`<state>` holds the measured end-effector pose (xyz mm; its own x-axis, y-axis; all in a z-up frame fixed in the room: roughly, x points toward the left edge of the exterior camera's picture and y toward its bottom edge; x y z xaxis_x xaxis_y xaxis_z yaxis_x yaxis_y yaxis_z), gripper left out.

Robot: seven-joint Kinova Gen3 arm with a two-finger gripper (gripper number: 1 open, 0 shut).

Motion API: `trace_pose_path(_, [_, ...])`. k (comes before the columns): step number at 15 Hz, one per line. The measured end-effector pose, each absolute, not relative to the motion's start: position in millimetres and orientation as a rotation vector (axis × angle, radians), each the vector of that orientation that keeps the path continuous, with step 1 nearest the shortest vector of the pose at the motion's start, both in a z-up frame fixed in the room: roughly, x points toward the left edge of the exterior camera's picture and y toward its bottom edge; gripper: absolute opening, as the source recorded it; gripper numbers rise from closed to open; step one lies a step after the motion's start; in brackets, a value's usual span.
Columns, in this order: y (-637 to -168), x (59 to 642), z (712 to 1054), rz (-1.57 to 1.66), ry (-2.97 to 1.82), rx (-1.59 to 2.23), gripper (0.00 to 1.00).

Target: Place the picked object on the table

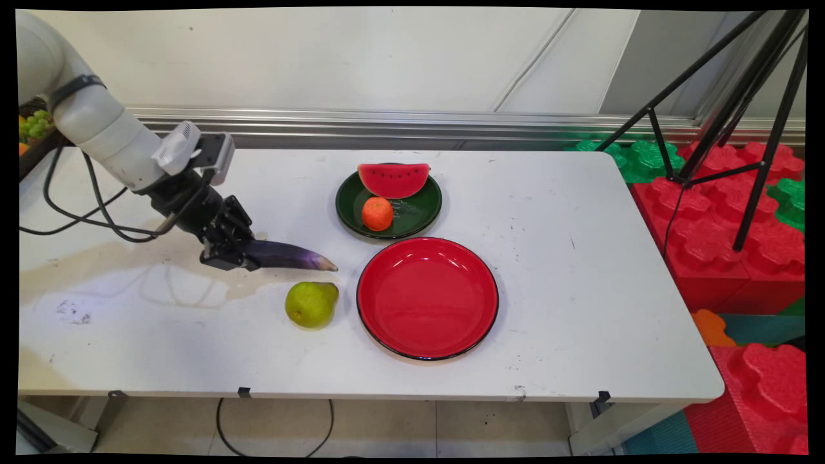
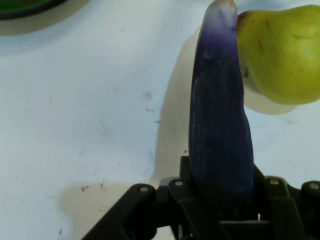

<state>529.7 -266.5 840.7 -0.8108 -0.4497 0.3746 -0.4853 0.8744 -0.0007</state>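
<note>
On the worktop's (image 1: 548, 270) left half, we see the gripper (image 1: 240, 252) w/ fingers closed on an eggplant's (image 1: 290, 256) thick end, so its tip juts out approx. level, low over the surface. A pear (image 1: 311, 303) lies just beside that tip, near a bare red plate (image 1: 427, 298). Behind it, a green plate (image 1: 412, 212) carries a watermelon slice (image 1: 394, 179) and an orange (image 1: 377, 213).

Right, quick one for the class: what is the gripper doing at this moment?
Gripper: closed on the purple eggplant, just above the table beside the pear.
</note>
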Motion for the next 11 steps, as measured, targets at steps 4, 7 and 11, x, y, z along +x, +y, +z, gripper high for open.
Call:
trace_pose_path(4, [-272.4,531.4,818.8,0.133,-2.67,0.719,0.0])
trace_pose_path(7, [-274.4,532.4,807.8,0.126,-2.661,0.736,1.0])
trace_pose_path(11, [-275.5,534.4,804.3,0.132,-2.646,0.745,1.0])
